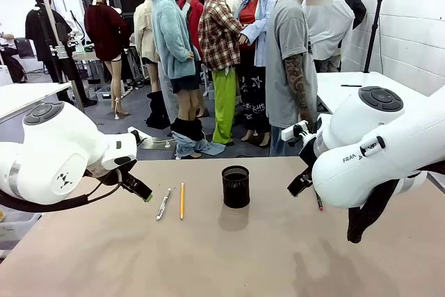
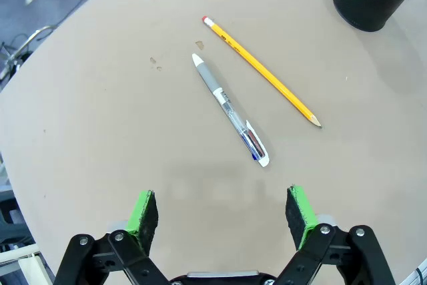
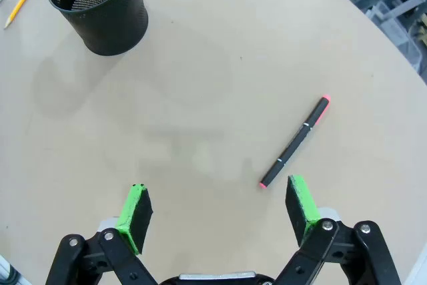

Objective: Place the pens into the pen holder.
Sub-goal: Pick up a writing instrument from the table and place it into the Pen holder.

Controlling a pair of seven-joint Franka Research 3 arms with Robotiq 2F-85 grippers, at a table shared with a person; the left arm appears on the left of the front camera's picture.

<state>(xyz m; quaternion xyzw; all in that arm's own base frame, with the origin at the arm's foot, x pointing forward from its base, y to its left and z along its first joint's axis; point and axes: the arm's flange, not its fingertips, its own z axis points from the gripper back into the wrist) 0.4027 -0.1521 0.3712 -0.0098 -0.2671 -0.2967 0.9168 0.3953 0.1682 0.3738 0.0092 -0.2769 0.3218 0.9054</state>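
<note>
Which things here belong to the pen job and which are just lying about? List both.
Job:
- yellow pencil
- white pen
- dark pen with red ends
- black mesh pen holder

Lying about:
- small marks on the tabletop
- slim dark item on the far white table

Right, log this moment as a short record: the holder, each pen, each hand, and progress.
pen holder: upright on the table, no pen inside
yellow pencil: lying flat, beside the white pen, not touching it
white pen: lying flat, ahead of the left hand
dark pen: lying flat, apart from the other two, ahead of the right hand
left hand: open, above the table, holding nothing
right hand: open, above the table, holding nothing
progress: none of the three placed yet
</note>
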